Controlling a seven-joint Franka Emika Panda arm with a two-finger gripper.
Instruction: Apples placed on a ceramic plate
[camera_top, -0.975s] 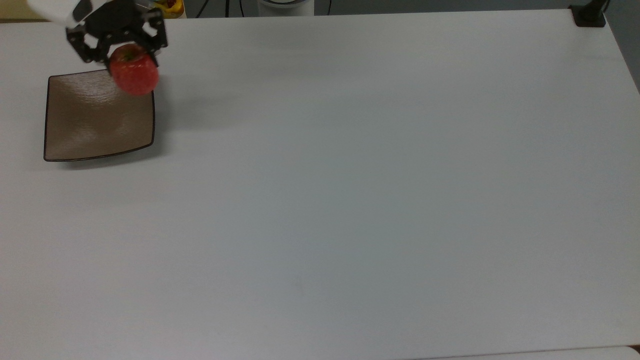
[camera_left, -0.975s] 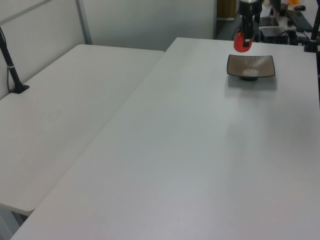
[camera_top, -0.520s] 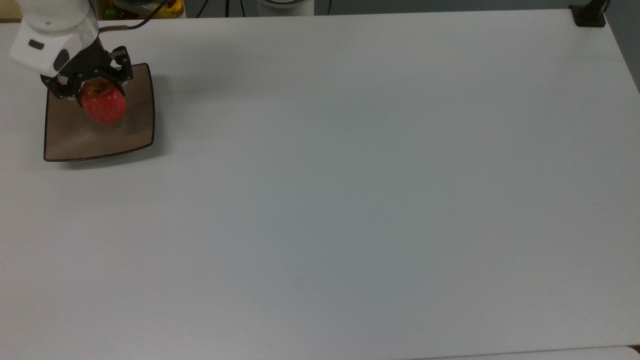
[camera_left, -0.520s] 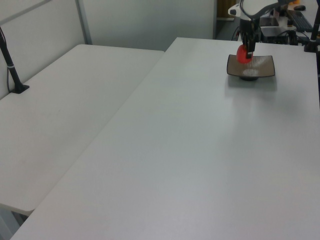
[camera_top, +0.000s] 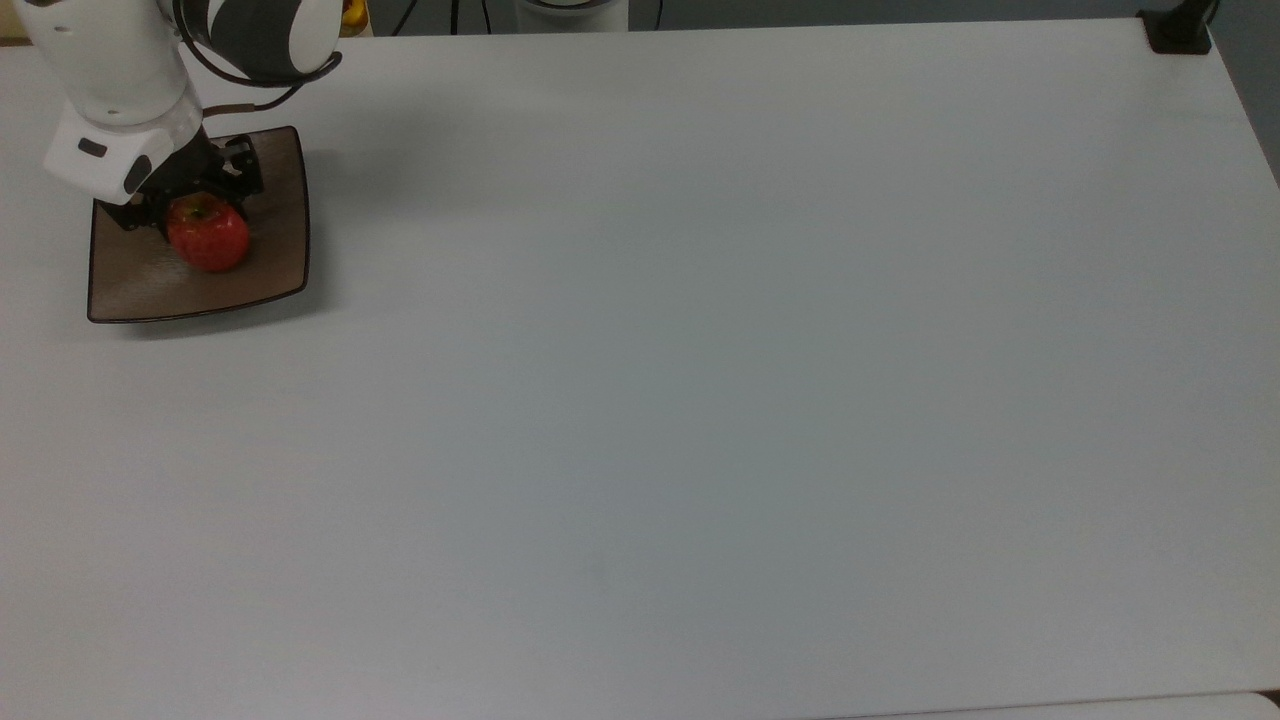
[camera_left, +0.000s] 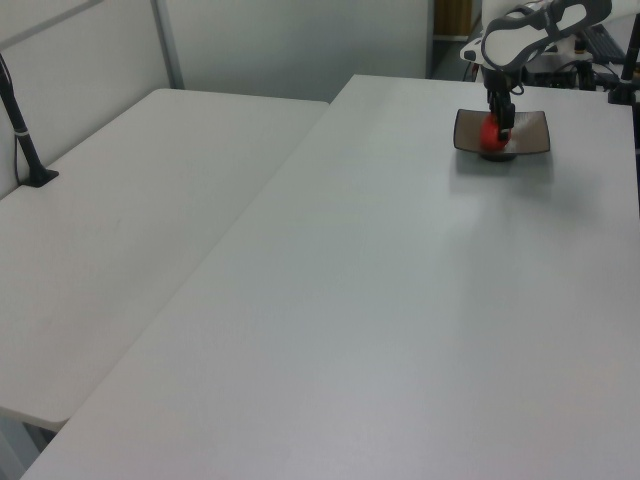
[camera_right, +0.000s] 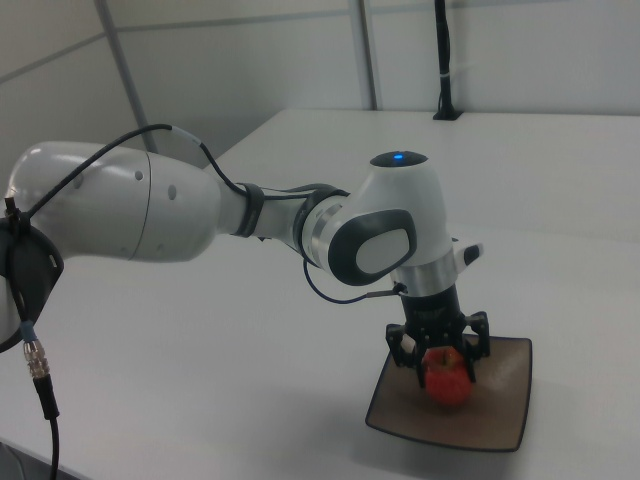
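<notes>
Apple (camera_top: 208, 234), clamped between my gripper (camera_top: 196, 208) fingers, sits low over the ceramic plate (camera_top: 270, 262) near its centre; placing step, and I judge the next move calls for opening and lifting straight up.

So there's one small round red apple (camera_top: 208, 235) (camera_left: 490, 134) (camera_right: 448, 377), yellow-green stem hollow facing up, sitting low over the middle of a square glossy tan-brown ceramic plate (camera_top: 275, 265) (camera_left: 532, 138) (camera_right: 500, 408) with a thin dark rim and rounded, slightly upturned corners, lying flat.
</notes>
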